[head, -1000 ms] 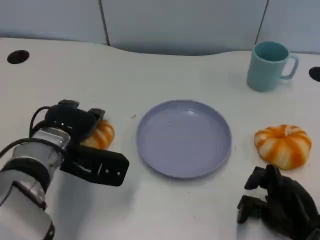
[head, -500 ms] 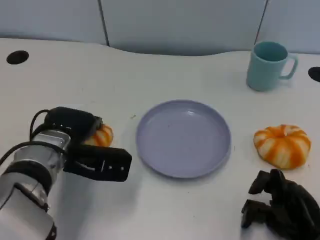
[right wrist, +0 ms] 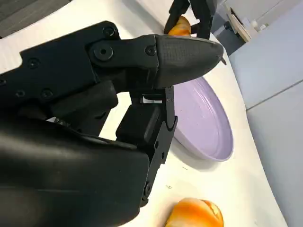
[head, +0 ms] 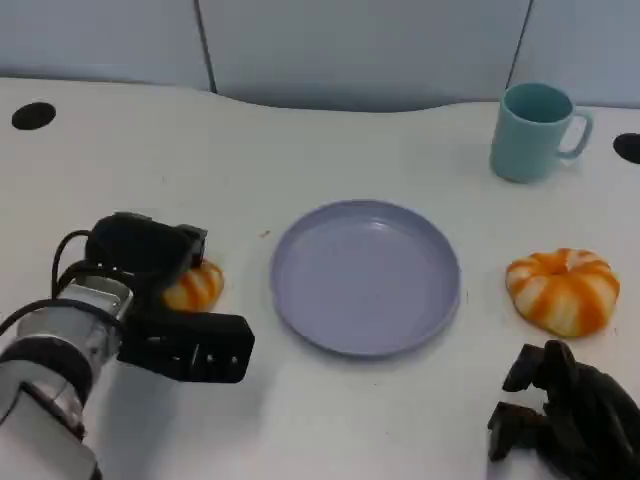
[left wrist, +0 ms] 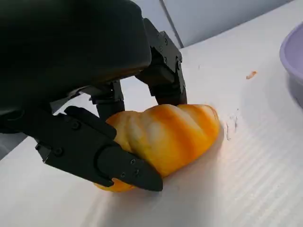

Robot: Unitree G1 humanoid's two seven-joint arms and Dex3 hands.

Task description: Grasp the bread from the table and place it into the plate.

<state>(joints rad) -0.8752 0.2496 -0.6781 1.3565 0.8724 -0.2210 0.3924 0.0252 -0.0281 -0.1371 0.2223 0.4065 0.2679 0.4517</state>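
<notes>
An orange-and-white striped bread (head: 197, 285) lies on the white table left of the lilac plate (head: 365, 275). My left hand (head: 150, 290) is over it and grips it. In the left wrist view the bread (left wrist: 170, 135) sits between the thumb (left wrist: 104, 158) in front and the fingers (left wrist: 163, 82) behind, and still rests on the table. The plate's edge (left wrist: 296, 61) shows at the side of that view. My right hand (head: 565, 415) rests near the front right with its fingers curled in on nothing. The right wrist view shows the plate (right wrist: 208, 127) beyond my right hand.
A second, round striped bread (head: 562, 290) lies right of the plate, just beyond my right hand, also seen in the right wrist view (right wrist: 194, 215). A teal mug (head: 535, 130) stands at the back right. Dark cable holes (head: 33, 115) mark the table's far corners.
My left hand has drawn slightly toward me and settled lower around the bread, which shifted a little with it. My right hand has slid slightly toward me.
</notes>
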